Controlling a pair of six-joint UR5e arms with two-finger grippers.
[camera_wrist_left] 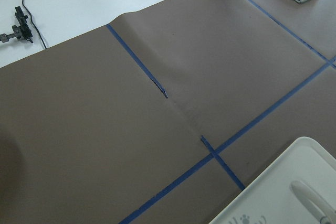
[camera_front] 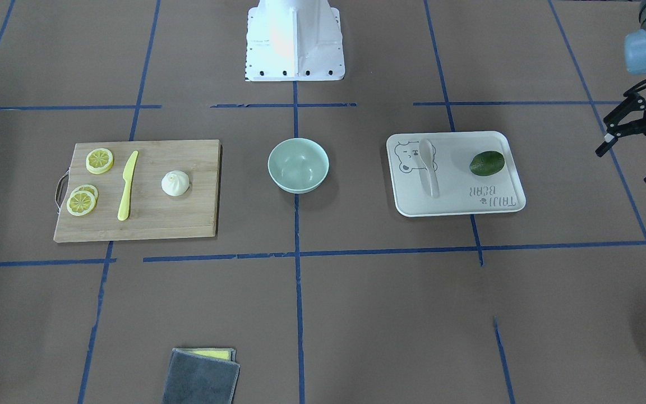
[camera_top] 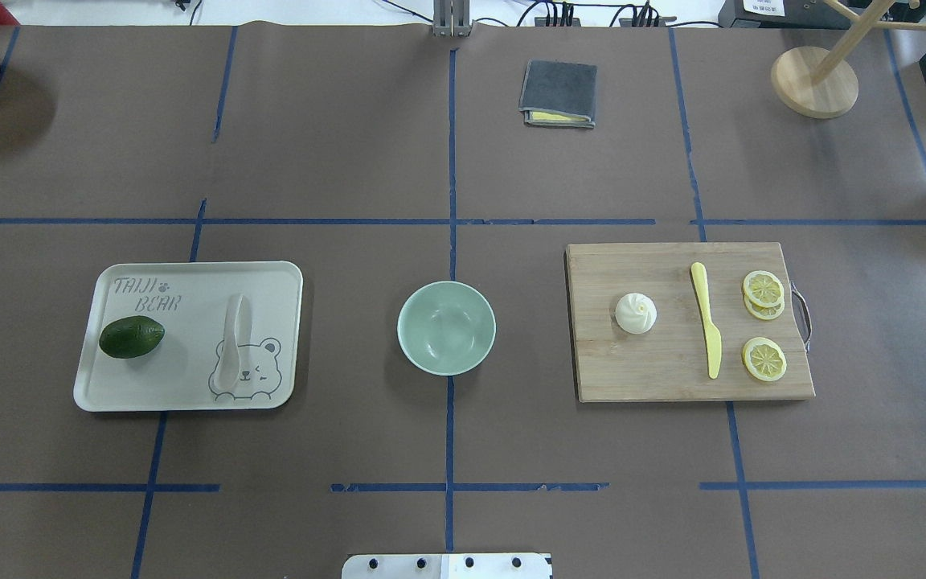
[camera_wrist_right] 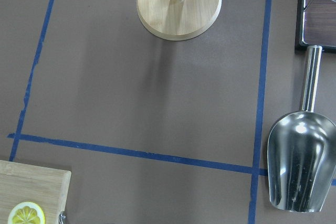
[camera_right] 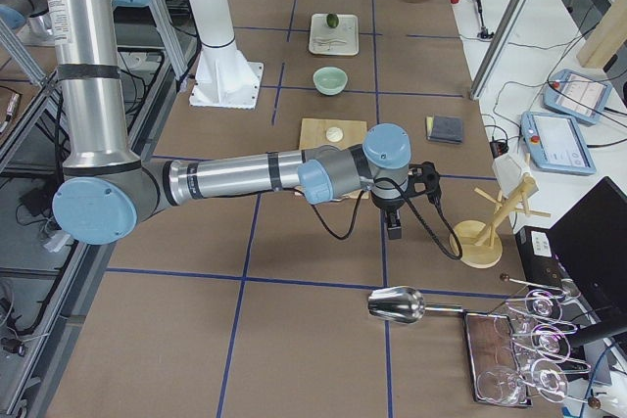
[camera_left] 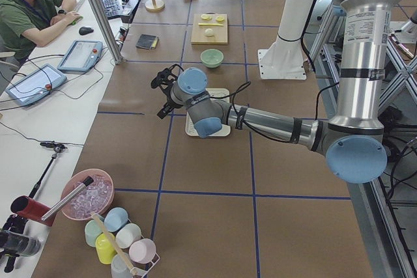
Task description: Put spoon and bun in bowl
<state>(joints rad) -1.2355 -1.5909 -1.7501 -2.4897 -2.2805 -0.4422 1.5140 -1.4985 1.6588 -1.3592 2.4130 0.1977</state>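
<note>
— Overhead exterior first: no arm in it at all. Shows the bowl [camera_top: 431,310] empty at the middle of the worktop [camera_top: 350,161], the spoon [camera_top: 231,342] on the tray [camera_top: 190,281] at the robot's left, and the bun [camera_top: 636,313] on the cutting board [camera_top: 648,370] at the robot's right, on the end nearer the bowl.

— And the spoon's long axis?

— Runs almost straight toward and away from the robot's base. Scoop seemingly at the near end, not certain.

— Exterior front-facing?

— Catches the left claw [camera_front: 626,166] at the frame's right edge, spread wide, gripping nothing, partly cut off. Hangs outside the tray on the side of the lime [camera_front: 487,162], so must travel inward, past the lime, to reach the spoon.

— Exterior left, exterior right?

— From the left end, hides most of the tray behind the near arm [camera_left: 273,122]; no spoon to see. From the right end, gives the right claw [camera_right: 395,230] small and dark, beyond the board's outer end, near the wooden stand [camera_right: 482,242]. Released, not clenched. Places the bun inward from it, toward the bowl.

— Wrist cameras?

— Left wrist-mounted: only a tray corner and a cut-off piece of the spoon, no fingers. Right wrist-mounted: stand base, a steel scoop [camera_wrist_right: 302,166], a board corner with a lemon slice [camera_wrist_right: 26,214]; no bun.

— Judgement?

— Left claw for the spoon, right claw for the bun, probably. Nothing in the bowl yet.
</note>
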